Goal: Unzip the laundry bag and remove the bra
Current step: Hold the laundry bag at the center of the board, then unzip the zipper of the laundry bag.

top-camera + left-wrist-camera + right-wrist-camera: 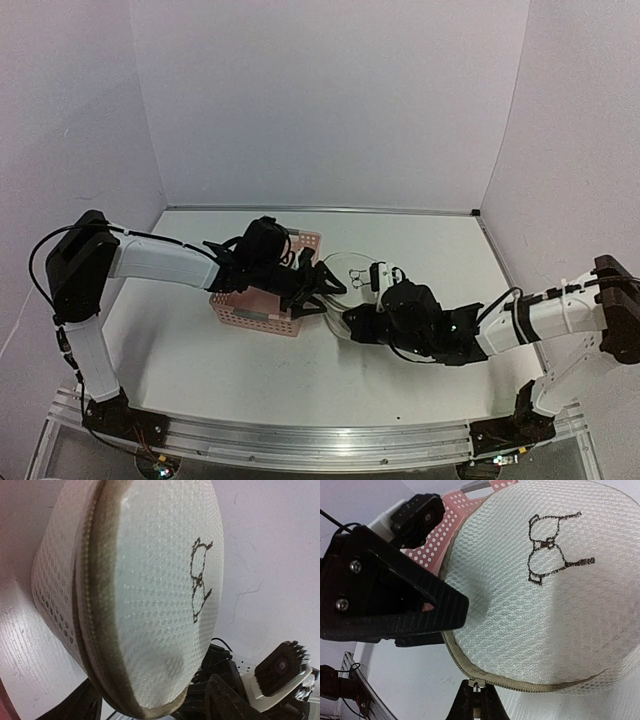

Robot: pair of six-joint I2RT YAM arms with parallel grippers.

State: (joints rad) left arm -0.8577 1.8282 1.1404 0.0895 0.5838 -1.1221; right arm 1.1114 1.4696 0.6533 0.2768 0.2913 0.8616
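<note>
Two grippers meet on the laundry bag (545,620), which stands tilted near the middle of the table (200,360), its drawn round face turned up toward the right wrist camera. We cannot see the bra; we judge it is inside, behind the mesh. The left gripper (325,292) is closing across the bag's rim, one finger on the face and one beneath. The right gripper (477,702) is pinched narrow on the zipper pull (479,684) at the lower edge, and the zipper (530,686) looks closed along the stretch we can see. To open it well, we would draw the pull along the curve of the hoop rather than straight out, while the left side braces the rim so the bag does not turn with it. The pink basket (255,310) sits just behind the left fingers. The two grippers crowd each other, so the zip's path toward the left one is tight.
</note>
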